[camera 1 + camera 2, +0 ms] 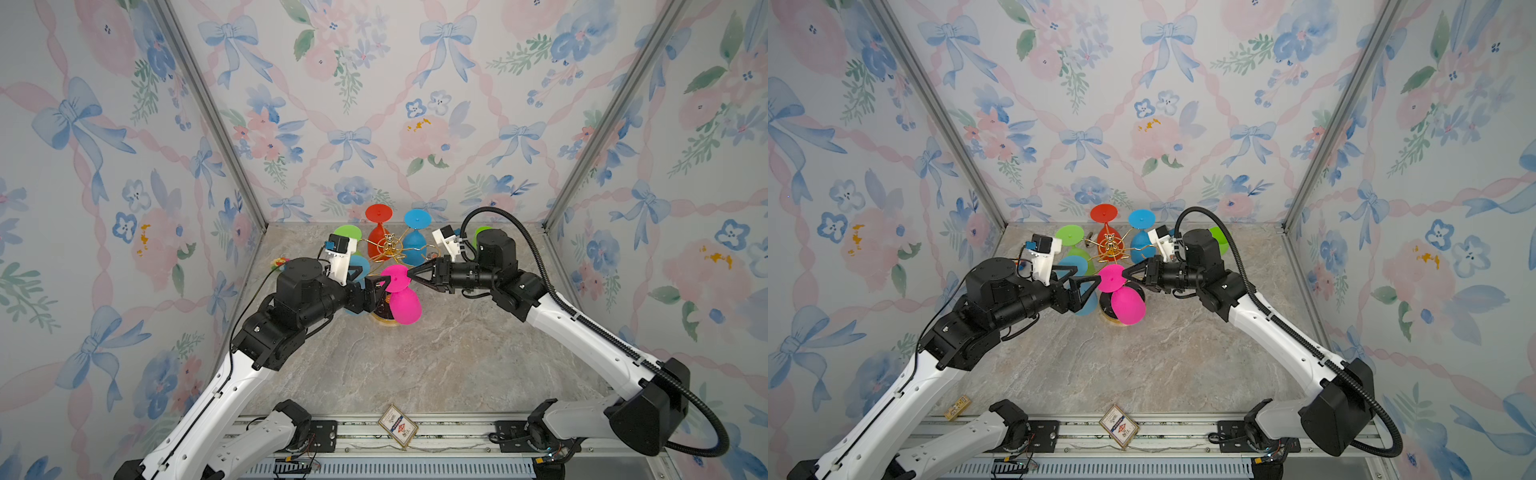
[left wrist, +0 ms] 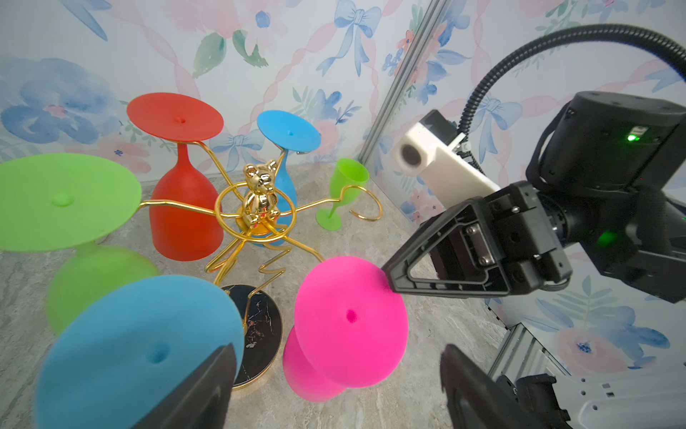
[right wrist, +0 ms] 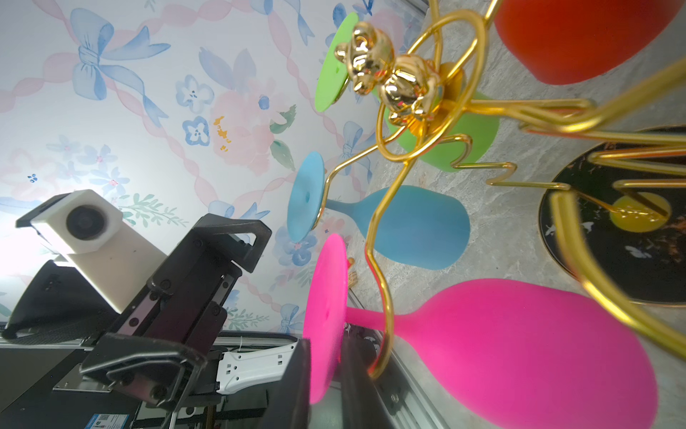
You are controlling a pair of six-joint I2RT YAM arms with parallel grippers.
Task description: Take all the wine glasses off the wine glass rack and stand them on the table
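The pink wine glass [image 1: 399, 286] [image 1: 1115, 282] hangs upside down on the wine glass rack [image 1: 390, 249] [image 2: 256, 215], a gold wire stand with a bear on top. Its stem sits in a gold loop, seen in the right wrist view. My right gripper [image 1: 411, 274] [image 3: 324, 371] is closing on the rim of the glass's flat pink foot [image 3: 326, 315]. From the other side, my left gripper [image 1: 370, 279] [image 2: 336, 356] is open, its fingers apart on either side of the same foot [image 2: 350, 319] without touching it.
Red [image 2: 185, 208], blue [image 2: 287, 130], green [image 2: 63, 200] and teal [image 2: 141, 353] glasses hang on other rack arms, the teal one beside my left finger. A small green glass [image 2: 347, 185] stands upright near the back right corner. A card [image 1: 397, 426] lies on the front rail.
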